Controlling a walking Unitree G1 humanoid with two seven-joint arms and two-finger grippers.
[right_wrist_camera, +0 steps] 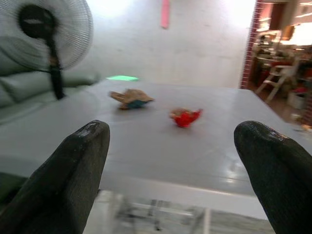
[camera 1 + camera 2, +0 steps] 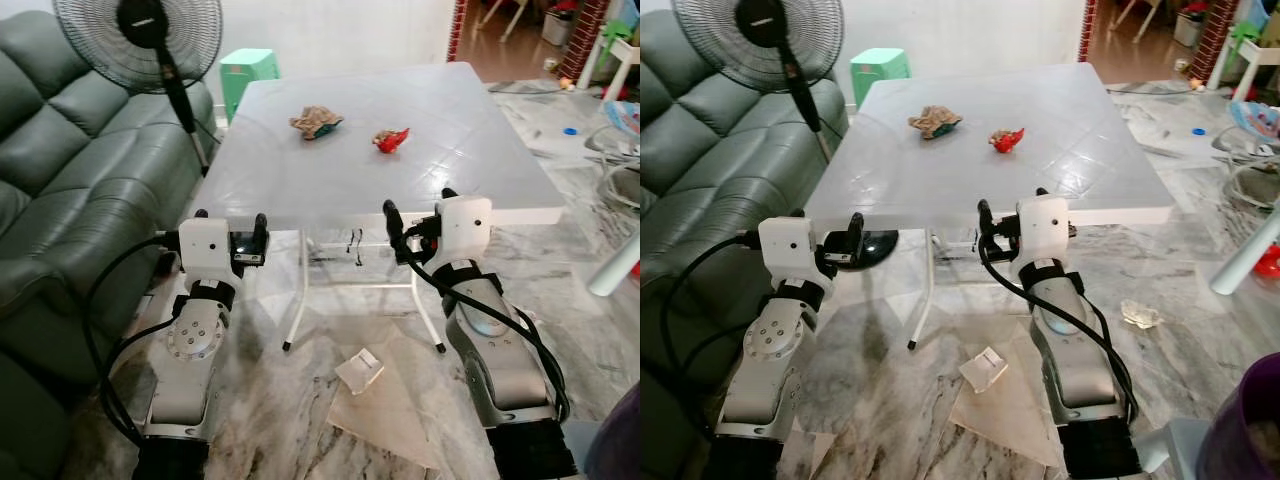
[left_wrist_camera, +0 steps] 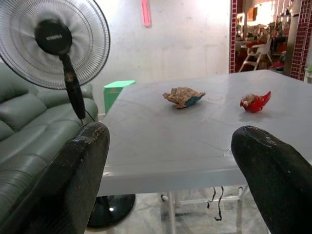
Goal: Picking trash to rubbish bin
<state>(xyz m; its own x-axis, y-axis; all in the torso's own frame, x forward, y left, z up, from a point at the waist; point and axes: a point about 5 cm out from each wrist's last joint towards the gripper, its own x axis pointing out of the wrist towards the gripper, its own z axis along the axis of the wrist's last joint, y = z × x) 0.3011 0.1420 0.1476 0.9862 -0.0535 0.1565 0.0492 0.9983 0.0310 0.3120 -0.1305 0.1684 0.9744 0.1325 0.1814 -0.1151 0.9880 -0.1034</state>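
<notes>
The robot stands at the near edge of a white desk (image 2: 300, 190), both arms raised to desk height. The left end effector (image 2: 232, 240) and right end effector (image 2: 418, 222) hover just short of the desk edge, each with its two black fingers spread wide and holding nothing. Two pieces of trash lie on the desk, well beyond both: a crumpled brown-and-teal wrapper (image 2: 316, 122) toward the far left, and a crumpled red wrapper (image 2: 391, 139) near it, to the right. On the floor in front of the desk lie a flat brown sheet (image 2: 385, 405) with a small white scrap (image 2: 360, 369) on it, and a clear crumpled piece (image 2: 1139, 314) lies to the right. Judging from this layout, the task is barely begun: no item has been lifted and all remain to be collected. A purple rim (image 2: 1245, 425), cut off at the lower right corner, may be the bin, but too little shows to be sure. The right wrist view is blurred.
</notes>
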